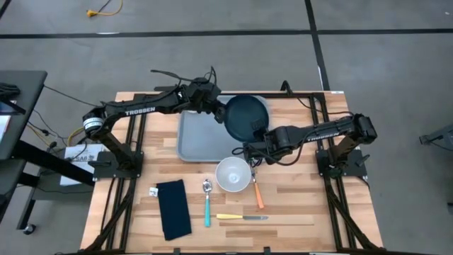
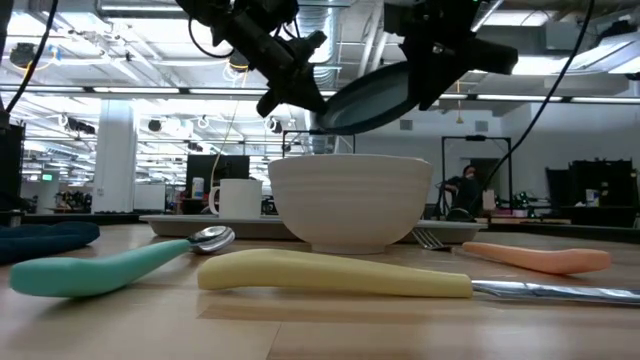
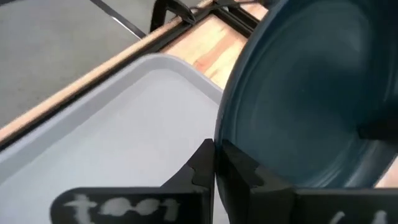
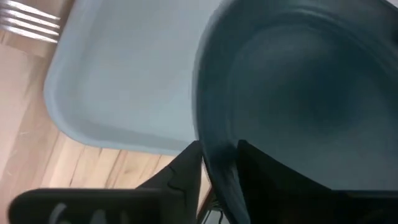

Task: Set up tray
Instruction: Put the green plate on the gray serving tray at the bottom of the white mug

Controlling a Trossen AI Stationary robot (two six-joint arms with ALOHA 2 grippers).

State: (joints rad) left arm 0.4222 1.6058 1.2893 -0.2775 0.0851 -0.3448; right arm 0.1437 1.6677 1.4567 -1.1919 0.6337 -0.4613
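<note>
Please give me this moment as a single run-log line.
left tool: shut on plate rim | right tool: astride opposite rim, grip unclear | plate: lifted, tilted over tray | bowl: on table, off tray

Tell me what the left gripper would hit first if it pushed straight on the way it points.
The left gripper is already shut on the rim of the plate, so the plate itself lies in its way. Beyond that, likely the right gripper at the plate's other edge; depth is unclear.
</note>
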